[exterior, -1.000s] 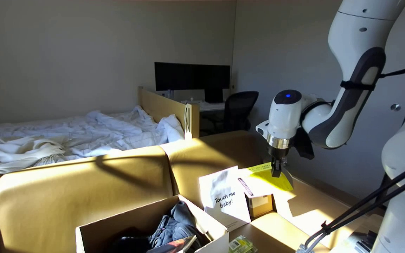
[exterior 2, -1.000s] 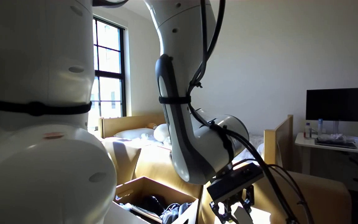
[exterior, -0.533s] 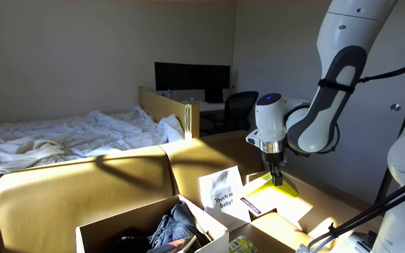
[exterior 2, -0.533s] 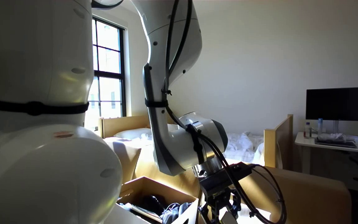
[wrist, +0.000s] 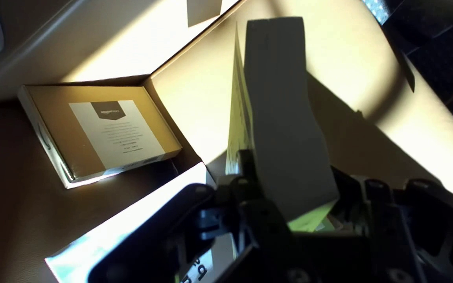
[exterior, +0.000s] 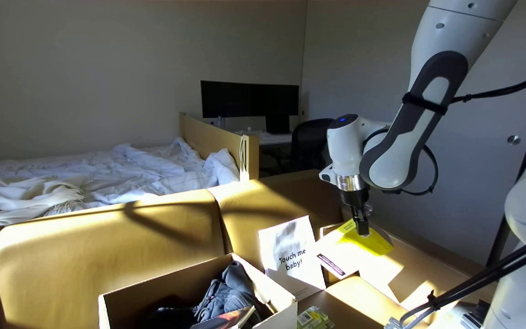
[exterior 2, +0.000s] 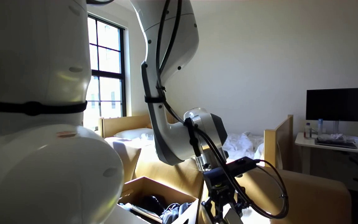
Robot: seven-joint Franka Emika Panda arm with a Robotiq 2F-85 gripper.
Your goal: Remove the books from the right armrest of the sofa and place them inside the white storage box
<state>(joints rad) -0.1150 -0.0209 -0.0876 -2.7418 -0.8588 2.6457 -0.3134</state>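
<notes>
Yellow book (exterior: 375, 243) edges sideways a touch, claw (exterior: 362, 228) clamped on it, dark book (exterior: 228, 318) already in the box (exterior: 286, 315), this one to go.

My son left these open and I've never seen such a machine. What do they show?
The machine is a white robot arm. Its black gripper holds a book with yellow on it. Two views look on from outside the robot; the third comes from the wrist camera, showing the book up close. On the tan sofa are a white item reading "Touch me baby!" and a cardboard box. An open white storage box in front of its back holds dark cloth.
</notes>
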